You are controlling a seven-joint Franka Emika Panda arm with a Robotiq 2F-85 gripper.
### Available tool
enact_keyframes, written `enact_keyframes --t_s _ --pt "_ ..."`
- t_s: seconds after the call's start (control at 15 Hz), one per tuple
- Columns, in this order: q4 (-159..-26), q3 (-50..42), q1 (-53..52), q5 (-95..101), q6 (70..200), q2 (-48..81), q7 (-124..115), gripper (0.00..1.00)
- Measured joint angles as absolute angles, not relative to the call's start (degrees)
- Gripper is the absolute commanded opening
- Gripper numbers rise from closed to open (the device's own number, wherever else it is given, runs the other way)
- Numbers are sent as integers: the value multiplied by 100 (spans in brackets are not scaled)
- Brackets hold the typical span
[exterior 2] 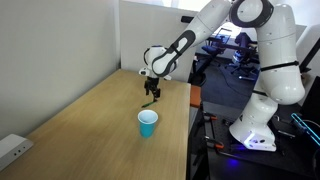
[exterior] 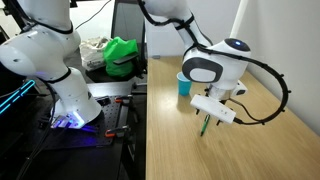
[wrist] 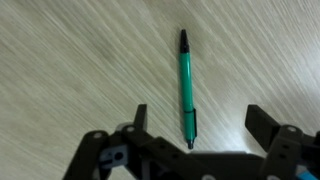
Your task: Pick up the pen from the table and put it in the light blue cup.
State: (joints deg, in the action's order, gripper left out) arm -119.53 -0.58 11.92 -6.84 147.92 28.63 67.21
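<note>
Closest to my wrist camera is the black two-finger gripper, and its jaws are spread wide with nothing between the pads but air and the pen. The thin green pen with a dark tip lies flat on the light tan wood-grain table. Its clip end sits about midway between the two fingers and its dark tip points away from me up the frame. Neither finger touches it.

In an exterior view the gripper hangs low over the tabletop, pointing down, and a sliver of green shows just under it. The small light blue plastic cup stands upright just beyond, near the table's edge and apart from the pen. In an exterior view the cup is well clear of the gripper, with bare table between them.

Further out, past the table edge, sit a crumpled bright green cloth and the arm's white rounded base. I can read no lettering at this size
</note>
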Motion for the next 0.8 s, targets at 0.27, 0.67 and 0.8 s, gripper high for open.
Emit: enact_keyframes --t_s 0.27,0.67,0.8 --pt "-11787 -23 1282 -522 14788 3103 6742 100" --pt "-11506 88 1350 -210 14788 3350 6982 100" --pt "-11436 172 1382 -206 14788 3389 7141 100"
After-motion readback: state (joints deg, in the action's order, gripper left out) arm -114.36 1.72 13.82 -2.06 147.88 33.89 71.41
